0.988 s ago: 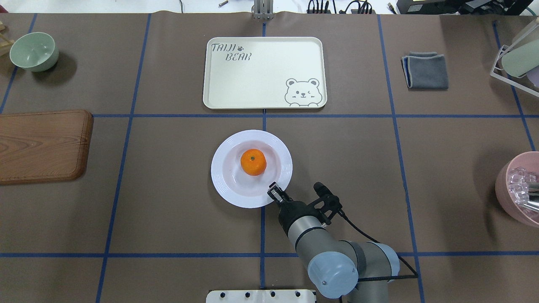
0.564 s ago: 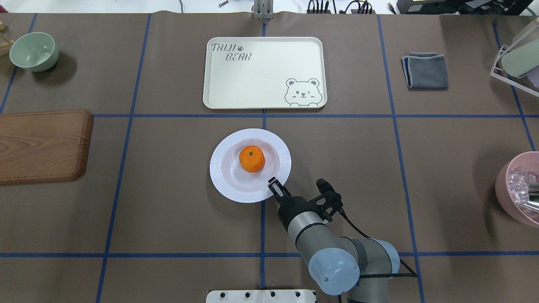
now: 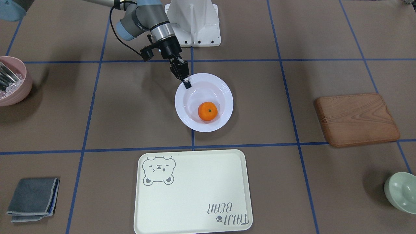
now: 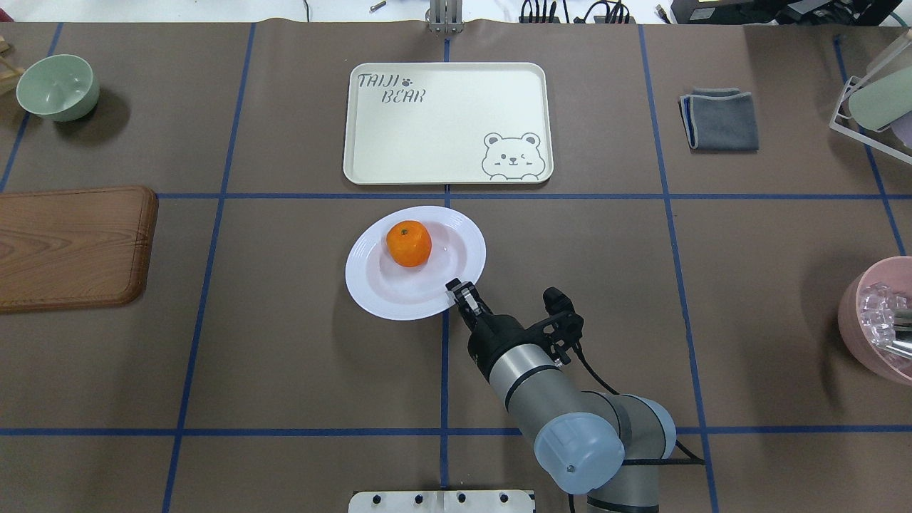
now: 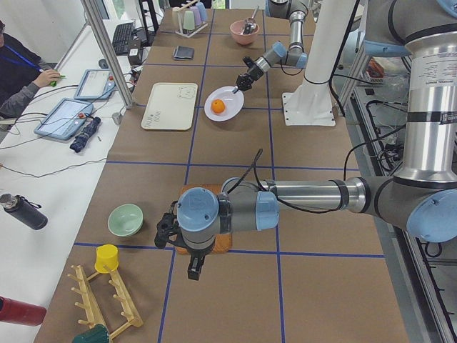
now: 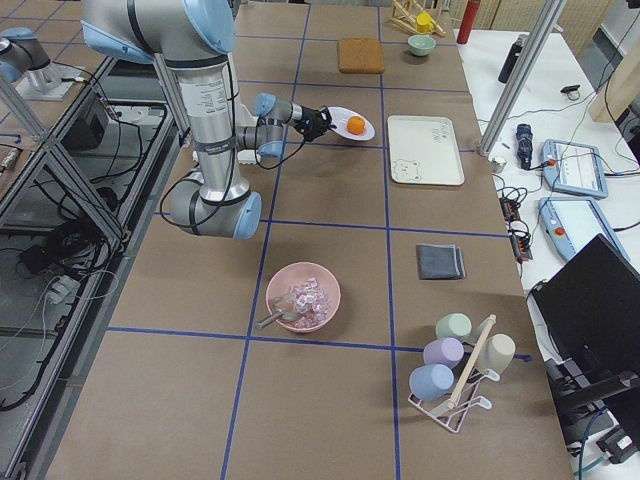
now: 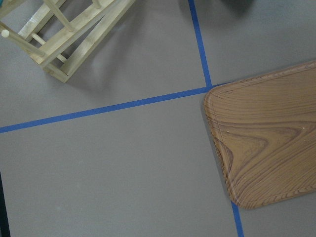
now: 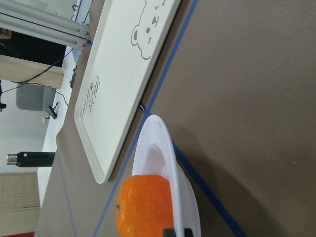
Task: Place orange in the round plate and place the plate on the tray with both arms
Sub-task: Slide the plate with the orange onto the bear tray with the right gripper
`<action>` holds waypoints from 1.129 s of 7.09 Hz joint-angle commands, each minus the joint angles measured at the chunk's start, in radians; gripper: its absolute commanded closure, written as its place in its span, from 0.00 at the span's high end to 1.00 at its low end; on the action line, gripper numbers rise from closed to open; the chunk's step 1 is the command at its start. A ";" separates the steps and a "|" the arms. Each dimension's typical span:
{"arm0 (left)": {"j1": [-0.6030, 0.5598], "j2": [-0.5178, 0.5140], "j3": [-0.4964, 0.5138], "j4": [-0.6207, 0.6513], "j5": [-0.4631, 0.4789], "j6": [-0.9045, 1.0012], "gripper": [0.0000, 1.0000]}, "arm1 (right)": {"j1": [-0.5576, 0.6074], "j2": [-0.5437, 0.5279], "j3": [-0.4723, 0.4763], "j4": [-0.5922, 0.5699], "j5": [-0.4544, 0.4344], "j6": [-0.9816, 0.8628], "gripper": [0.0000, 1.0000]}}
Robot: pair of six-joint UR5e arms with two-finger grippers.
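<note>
On one round plate (image 4: 396, 305), one orange (image 4: 409, 244); right gripper (image 4: 458, 290) pinches rim; left gripper (image 5: 193, 274) unclear.

Orange (image 4: 409, 244) in plate (image 4: 372, 286) (hand (image 4: 457, 289) on rim)

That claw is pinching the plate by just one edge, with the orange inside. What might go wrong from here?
1. The right gripper grips the plate at one spot on its rim, so the plate may slip or tip.
2. The orange sits off-centre, on the side away from the gripper, and could roll out before reaching the tray.
</note>
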 commanded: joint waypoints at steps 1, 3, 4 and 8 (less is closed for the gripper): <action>0.002 0.022 -0.071 0.000 -0.038 -0.208 0.98 | 0.015 0.005 0.028 0.057 -0.003 0.001 0.00; 0.006 0.050 -0.126 -0.032 -0.029 -0.295 0.98 | 0.050 0.023 0.025 0.100 -0.003 0.001 0.00; 0.008 0.089 -0.123 -0.122 -0.021 -0.292 0.98 | 0.085 0.026 0.017 0.096 0.004 0.004 0.00; 0.011 0.145 -0.115 -0.265 -0.021 -0.295 0.98 | 0.269 0.251 -0.345 -0.008 0.093 0.151 0.00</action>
